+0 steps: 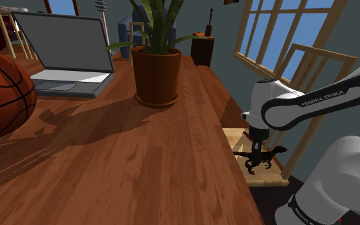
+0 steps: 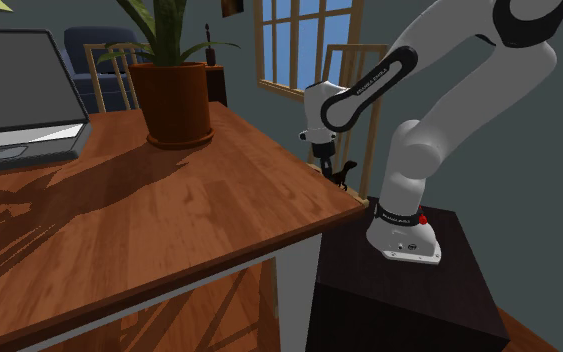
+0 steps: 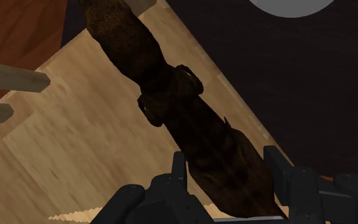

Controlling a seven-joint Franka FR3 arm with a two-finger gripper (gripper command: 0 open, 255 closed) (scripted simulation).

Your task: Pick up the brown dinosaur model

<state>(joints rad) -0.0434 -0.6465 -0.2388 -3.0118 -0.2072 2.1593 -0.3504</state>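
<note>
here the gripper [image 1: 256,146] sits low over a pale wooden chair seat [image 1: 234,137] just off the edge of the table [image 1: 140,166], at the shoulder view's right, and the brown dinosaur model [image 1: 273,153] is right there beneath it. in the wrist view the two black fingers [image 3: 179,167] stand on either flank of the dark body and seem to press it, so i judge them clamped on the dinosaur at a thick part of its trunk; which end is the head i cannot tell. to lift well, rise straight up and slowly, since a long model held at one spot may pivot. mind the table edge close at the left and the back rails [image 1: 313,70] of the chair on the far side.
</note>
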